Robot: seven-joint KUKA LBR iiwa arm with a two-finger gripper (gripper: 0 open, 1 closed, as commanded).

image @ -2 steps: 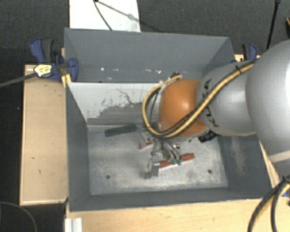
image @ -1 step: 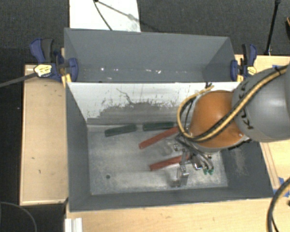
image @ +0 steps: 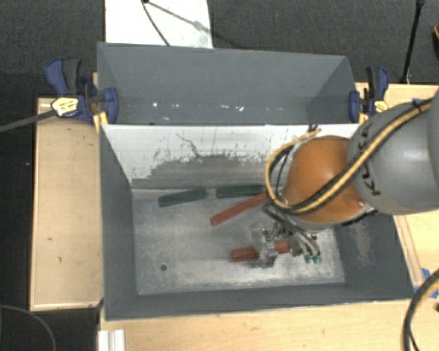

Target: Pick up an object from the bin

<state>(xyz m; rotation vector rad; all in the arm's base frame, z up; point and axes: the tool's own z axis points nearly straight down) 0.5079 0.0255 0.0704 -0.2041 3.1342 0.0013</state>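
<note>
My gripper [image: 268,251] is low over the bin floor, right of the middle and near the front wall, under the arm's orange cover. A small red block [image: 242,254] lies flat on the floor just left of it, close to or touching it. The same block's other end sits right against the gripper's body; whether it is held I cannot tell. The small green bits just to the right are parts of the gripper. A long red-orange stick [image: 236,210] lies slanted behind the gripper, its right end hidden under the cover.
Two dark green sticks [image: 181,197] [image: 239,191] lie end to end along the foot of the back wall. The arm and its cables cover the bin's right part. Bare floor stretches across the left half.
</note>
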